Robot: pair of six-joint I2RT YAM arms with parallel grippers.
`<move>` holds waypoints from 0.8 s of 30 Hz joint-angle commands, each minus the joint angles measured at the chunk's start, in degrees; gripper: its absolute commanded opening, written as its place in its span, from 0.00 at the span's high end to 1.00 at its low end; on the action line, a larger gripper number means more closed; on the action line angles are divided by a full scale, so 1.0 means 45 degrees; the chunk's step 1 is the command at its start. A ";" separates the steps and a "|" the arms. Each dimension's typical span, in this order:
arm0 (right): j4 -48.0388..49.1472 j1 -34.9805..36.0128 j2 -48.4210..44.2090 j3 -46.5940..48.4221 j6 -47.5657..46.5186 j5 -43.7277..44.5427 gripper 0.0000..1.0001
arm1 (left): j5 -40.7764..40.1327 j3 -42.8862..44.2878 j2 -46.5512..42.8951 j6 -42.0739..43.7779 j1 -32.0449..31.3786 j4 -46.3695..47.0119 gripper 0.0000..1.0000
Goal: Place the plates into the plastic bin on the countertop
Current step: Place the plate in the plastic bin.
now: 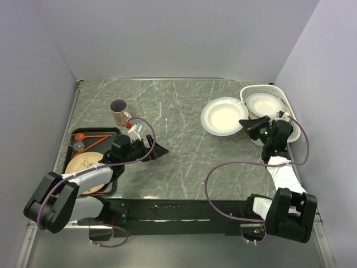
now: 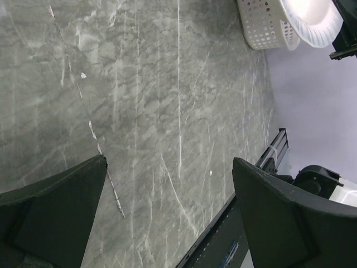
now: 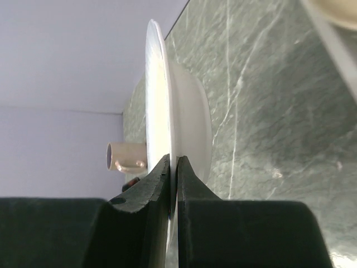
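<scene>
A white plate (image 1: 225, 116) hangs over the countertop (image 1: 178, 151) just left of the plastic bin (image 1: 284, 99). My right gripper (image 1: 246, 124) is shut on its near right rim. In the right wrist view the plate (image 3: 178, 106) is edge-on, its rim pinched between the fingertips of the gripper (image 3: 173, 163). Another white plate (image 1: 262, 104) lies inside the bin. A beige plate with branch motifs (image 1: 83, 163) rests on the black tray (image 1: 111, 133) at the left. My left gripper (image 1: 160, 149) stands open over bare countertop, nothing between its fingers (image 2: 67, 195).
A beige mug (image 1: 119, 111) stands at the back left, seen also in the right wrist view (image 3: 125, 157). Orange utensils (image 1: 89, 137) lie on the tray. Grey walls close in the left, back and right. The bin (image 2: 265, 25) shows far off in the left wrist view.
</scene>
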 commanded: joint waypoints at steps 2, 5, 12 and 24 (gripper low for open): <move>0.1750 -0.1375 -0.0066 0.1254 0.0921 -0.1508 1.00 | -0.0126 -0.0149 0.0065 0.0294 -0.0058 0.0641 0.01; 0.1576 -0.2099 0.0012 0.1605 0.0942 -0.1781 1.00 | -0.0145 -0.0149 0.0221 0.0274 -0.0058 0.0738 0.01; 0.1633 -0.3193 0.0481 0.2465 0.1467 -0.2154 1.00 | 0.0011 -0.0071 0.0846 0.0176 -0.0058 0.1187 0.01; 0.2765 -0.4502 0.1399 0.2954 0.2756 -0.2525 1.00 | -0.0106 0.0046 0.0944 0.0430 -0.0058 0.0817 0.01</move>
